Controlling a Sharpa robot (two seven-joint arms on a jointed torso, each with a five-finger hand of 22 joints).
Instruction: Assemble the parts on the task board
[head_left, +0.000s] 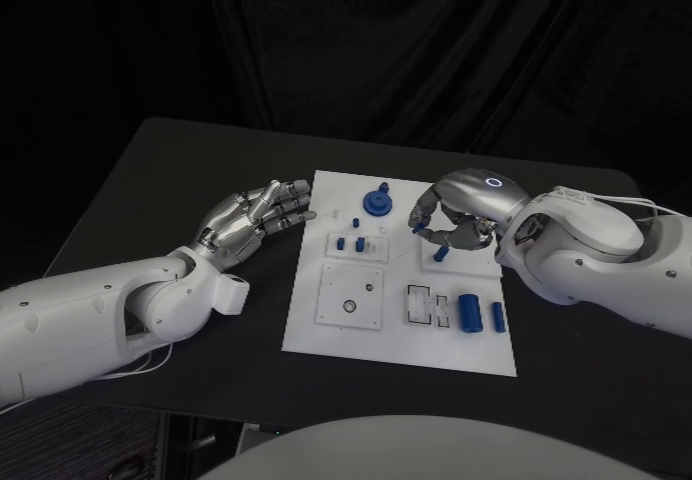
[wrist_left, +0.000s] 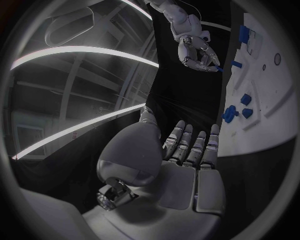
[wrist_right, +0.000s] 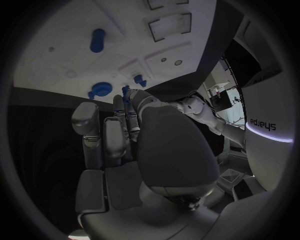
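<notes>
Pinching a small blue part (head_left: 441, 255) in my right hand (head_left: 459, 222) over the task board's (head_left: 404, 340) far right side. Left hand (head_left: 257, 216) hovers beside the board's left edge, fingers (head_left: 296, 212) spread, empty. Blue cylinders (head_left: 470, 311) lie near right; round blue knob (head_left: 379, 203) far edge. Black desk (head_left: 173, 170) underneath.

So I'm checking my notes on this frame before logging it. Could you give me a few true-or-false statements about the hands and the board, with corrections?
1. The left hand hovers beside the white rectangular task board, holding nothing. True.
2. The right hand rests on the bare black table. False: it is over the board's far right part, fingers curled round a small blue peg.
3. Two blue cylinders lie near the board's right edge. True.
4. The round blue knobbed part sits at the board's near edge. False: it is at the far edge.
</notes>
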